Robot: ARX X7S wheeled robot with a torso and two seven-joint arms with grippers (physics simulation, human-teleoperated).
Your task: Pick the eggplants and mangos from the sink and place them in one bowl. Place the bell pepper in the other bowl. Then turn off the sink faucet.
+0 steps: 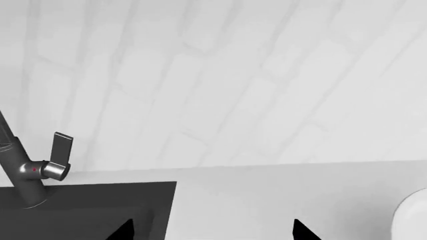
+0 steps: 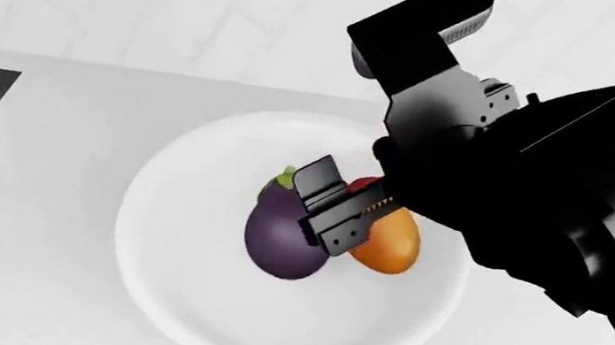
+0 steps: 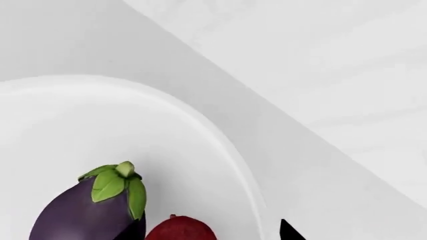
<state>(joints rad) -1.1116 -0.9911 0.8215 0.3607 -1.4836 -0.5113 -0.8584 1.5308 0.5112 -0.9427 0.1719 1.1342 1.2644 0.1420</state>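
No readable text; only a red dot on the faucet lever [image 1: 59, 156].

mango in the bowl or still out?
In. Head view shows the mango lying inside the white bowl, beside the eggplant, with the right gripper above both.

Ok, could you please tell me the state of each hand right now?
Left hand: open, holding nothing.
Right hand: open, fingertips either side of the mango, which lies in the bowl.
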